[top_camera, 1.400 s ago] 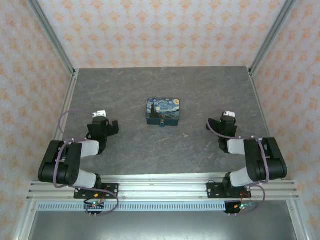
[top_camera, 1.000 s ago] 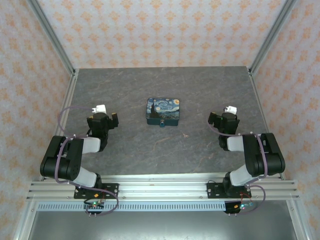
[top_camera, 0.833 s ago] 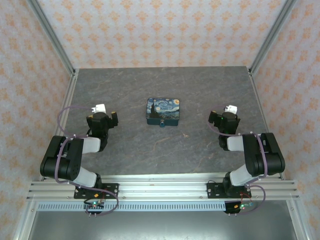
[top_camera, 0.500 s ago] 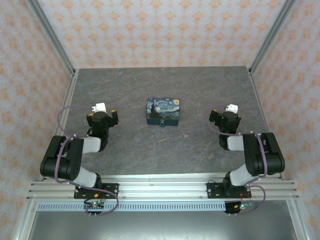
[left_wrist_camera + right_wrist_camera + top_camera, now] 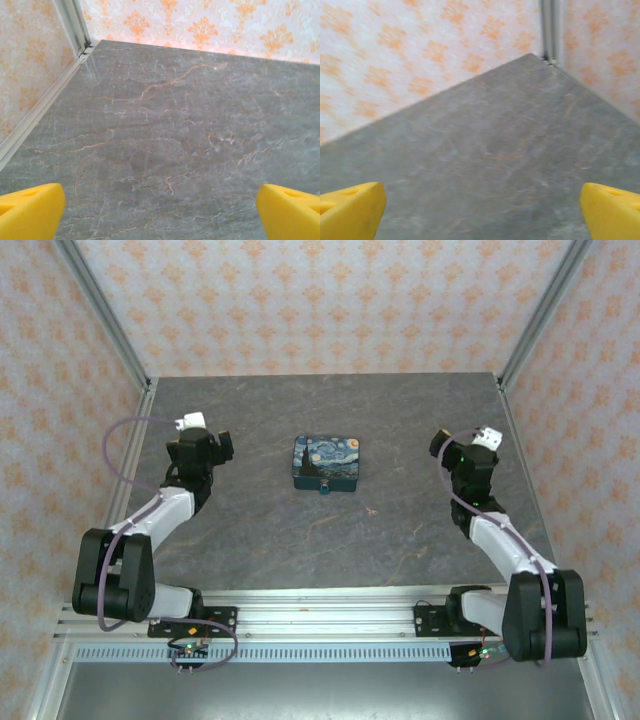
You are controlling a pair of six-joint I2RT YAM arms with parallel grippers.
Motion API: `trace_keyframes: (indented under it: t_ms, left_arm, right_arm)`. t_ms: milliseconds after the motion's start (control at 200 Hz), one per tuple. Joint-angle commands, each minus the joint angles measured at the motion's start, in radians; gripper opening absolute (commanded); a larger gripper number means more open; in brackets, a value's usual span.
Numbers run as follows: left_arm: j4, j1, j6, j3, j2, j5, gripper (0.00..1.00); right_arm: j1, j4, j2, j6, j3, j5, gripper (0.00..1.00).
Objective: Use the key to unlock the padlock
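A: Top external: Starry Night box (image 5: 326, 462) sits mid-table (image 5: 250, 530). The padlock (image 5: 325, 487), tiny and teal, is at the box's near edge, touching it.
B: Key?
A: Can't make one out on the table.
B: Hands?
A: Left gripper (image 5: 160, 214): jaws spread wide, yellow pads (image 5: 30, 210) at the frame's corners, nothing btwn, bare table under. Right gripper (image 5: 480, 212): same, released, empty, faces a far corner.
B: Positions?
A: Both well apart from the box, L arm on its left, R on its right.
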Motion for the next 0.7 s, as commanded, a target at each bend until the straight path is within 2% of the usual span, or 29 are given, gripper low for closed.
trace_keyframes:
  t_ms: [0, 60, 135, 275, 485, 540, 696]
  left_arm:
    - [-0.308, -0.005, -0.167, 0.090, -0.055, 0.002, 0.98]
    - [-0.384, -0.006, -0.237, 0.120, -0.084, 0.043, 0.98]
    - [-0.472, -0.017, -0.315, 0.144, -0.113, 0.095, 0.98]
    - [-0.572, -0.094, -0.405, 0.133, -0.167, 0.165, 0.98]
    - [-0.579, -0.260, -0.556, 0.064, -0.216, 0.235, 0.99]
    - [-0.564, -0.301, -0.588, 0.045, -0.219, 0.245, 1.00]
    - [-0.554, -0.377, -0.638, 0.027, -0.216, 0.255, 1.00]
  right_arm:
    - [-0.005, -0.231, -0.013, 0.159, 0.037, -0.231, 0.99]
    - [-0.004, -0.230, -0.021, 0.182, 0.022, -0.374, 0.99]
    - [0.001, -0.226, -0.033, 0.226, -0.007, -0.493, 1.00]
    - [0.033, -0.313, -0.031, 0.248, -0.026, -0.593, 0.87]
    - [0.185, -0.529, 0.046, 0.162, 0.047, -0.536, 0.71]
    - [0.222, -0.564, 0.116, 0.143, 0.074, -0.515, 0.65]
    - [0.322, -0.618, 0.220, 0.088, 0.138, -0.441, 0.59]
